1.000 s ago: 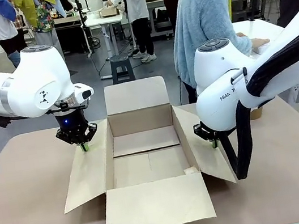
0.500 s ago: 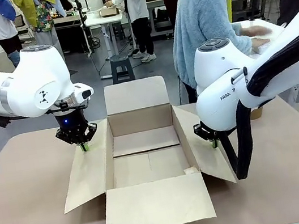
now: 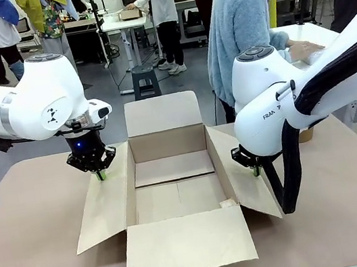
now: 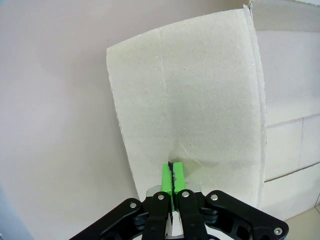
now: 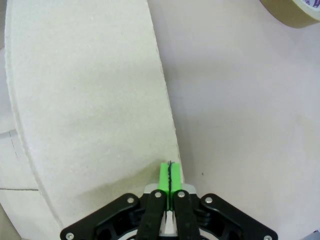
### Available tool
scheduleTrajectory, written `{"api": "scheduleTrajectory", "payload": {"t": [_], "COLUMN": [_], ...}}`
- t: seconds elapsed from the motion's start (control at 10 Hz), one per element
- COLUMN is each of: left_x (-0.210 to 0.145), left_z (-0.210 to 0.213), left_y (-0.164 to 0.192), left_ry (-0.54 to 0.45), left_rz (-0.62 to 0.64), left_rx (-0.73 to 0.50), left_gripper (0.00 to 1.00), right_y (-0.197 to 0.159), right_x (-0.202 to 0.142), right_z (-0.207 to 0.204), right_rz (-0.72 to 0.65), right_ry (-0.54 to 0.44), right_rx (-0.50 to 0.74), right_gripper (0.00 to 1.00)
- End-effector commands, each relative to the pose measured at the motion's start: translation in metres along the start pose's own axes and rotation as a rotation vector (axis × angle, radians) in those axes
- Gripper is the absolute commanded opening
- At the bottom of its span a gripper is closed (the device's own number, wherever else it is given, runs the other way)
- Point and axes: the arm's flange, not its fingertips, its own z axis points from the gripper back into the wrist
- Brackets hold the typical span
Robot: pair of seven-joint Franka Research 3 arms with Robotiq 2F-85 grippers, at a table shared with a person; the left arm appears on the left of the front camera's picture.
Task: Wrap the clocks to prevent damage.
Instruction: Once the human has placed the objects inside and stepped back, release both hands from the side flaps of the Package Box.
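**A:** So, how was the left arm set?

**B:** Elbow high, wrist turned straight down. The left claw was pinched tight, its green pads pressed together with nothing between them.

**A:** And the box?

**B:** The box sat open in the middle of the table, three flaps spread outward and the far one upright, right between the two claws. The left claw's tips touched the upper face of the left flap, near its far end.

**A:** What about the right arm?

**B:** It crossed in from the right with its bulky joint above the right flap, wrist also aimed down. The right claw was closed the same way, pad against pad, gripping nothing. Its tips rested on that flap, just inside the outer edge.

**A:** Anything further right?

**B:** A roll of brown tape lay on the table beyond the right flap, well apart from the claw. A person in a pale blue fleece stood at the far side, turned toward a white table, one hand flat on it. What lay under that hand, I could not tell.
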Motion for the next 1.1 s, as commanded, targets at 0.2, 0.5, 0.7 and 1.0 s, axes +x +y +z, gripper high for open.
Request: {"api": "scheduleTrajectory", "payload": {"t": [0.2, 0.5, 0.7, 1.0], "left_x": [0.0022, 0.0022, 0.0022, 0.0022], "left_z": [0.0001, 0.0001, 0.0001, 0.0001], "left_y": [-0.0011, -0.0011, -0.0011, -0.0011], "left_ry": [0.003, 0.003, 0.003, 0.003], "left_rz": [-0.01, -0.01, -0.01, -0.01], "left_rx": [0.012, 0.012, 0.012, 0.012], "left_gripper": [0.0, 0.0, 0.0, 0.0], "right_y": [0.0005, 0.0005, 0.0005, 0.0005], "right_x": [-0.0014, -0.0014, -0.0014, -0.0014], "right_z": [0.0, 0.0, 0.0, 0.0], "right_rz": [0.0, 0.0, 0.0, 0.0], "right_ry": [-0.004, -0.004, -0.004, -0.004], "right_rx": [-0.017, -0.017, -0.017, -0.017], "right_gripper": [0.01, 0.01, 0.01, 0.01]}}
